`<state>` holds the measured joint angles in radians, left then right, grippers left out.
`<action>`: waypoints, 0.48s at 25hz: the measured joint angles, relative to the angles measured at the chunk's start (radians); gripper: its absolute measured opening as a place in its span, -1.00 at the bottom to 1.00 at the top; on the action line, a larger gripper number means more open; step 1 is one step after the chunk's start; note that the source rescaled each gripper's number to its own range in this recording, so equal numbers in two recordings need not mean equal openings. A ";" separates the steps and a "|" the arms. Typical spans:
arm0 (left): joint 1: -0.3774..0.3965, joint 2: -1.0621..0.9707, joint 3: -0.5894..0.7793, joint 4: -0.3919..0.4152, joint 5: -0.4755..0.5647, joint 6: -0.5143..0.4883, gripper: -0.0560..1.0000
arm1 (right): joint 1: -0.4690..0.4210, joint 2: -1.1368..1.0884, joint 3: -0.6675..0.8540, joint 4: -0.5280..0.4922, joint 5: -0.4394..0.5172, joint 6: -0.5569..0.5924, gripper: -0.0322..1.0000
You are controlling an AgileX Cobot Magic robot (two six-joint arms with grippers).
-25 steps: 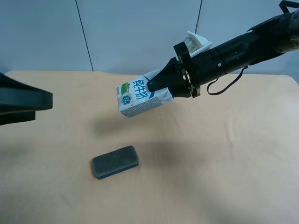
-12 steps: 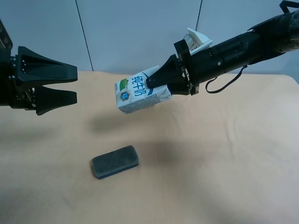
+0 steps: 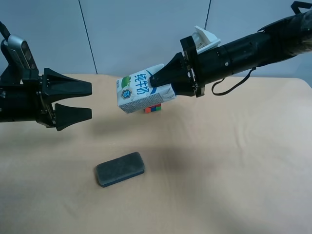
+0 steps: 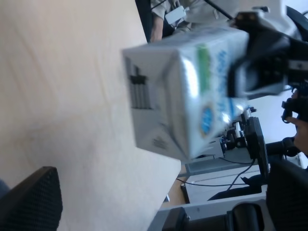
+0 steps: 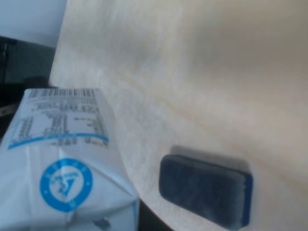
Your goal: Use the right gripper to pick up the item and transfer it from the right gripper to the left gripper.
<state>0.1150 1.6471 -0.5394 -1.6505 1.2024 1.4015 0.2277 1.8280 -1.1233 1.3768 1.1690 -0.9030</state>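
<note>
Milk carton [image 3: 141, 93] tipped sideways in mid-air above the table [image 3: 234, 161], right gripper [image 3: 155, 82] clamped on one end, left gripper [image 3: 91, 100] facing it, spread wide, empty, not touching, puzzle cube [image 3: 153, 109] mostly hidden behind carton, eraser [image 3: 120, 169] below.

The right arm [image 3: 243, 48] is stretching in and sloping slightly downward, its right gripper [image 3: 155, 82] pinching the milk carton [image 3: 136, 95] in mid-air. Opposite, the left gripper [image 3: 89, 101] is hovering level, jaws spread wide, pointing at the carton without touching it.
</note>
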 joint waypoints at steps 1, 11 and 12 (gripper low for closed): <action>-0.001 0.016 -0.004 0.001 0.000 0.000 0.89 | 0.010 0.000 0.000 0.000 0.000 -0.006 -0.93; -0.132 0.040 -0.080 -0.007 0.000 -0.001 0.89 | 0.076 0.000 0.000 0.037 0.001 -0.013 -0.93; -0.144 0.040 -0.089 -0.007 0.000 -0.005 0.89 | 0.076 0.000 0.000 0.041 0.001 -0.013 -0.93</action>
<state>-0.0288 1.6866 -0.6286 -1.6574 1.2024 1.3965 0.3040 1.8280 -1.1233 1.4173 1.1701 -0.9163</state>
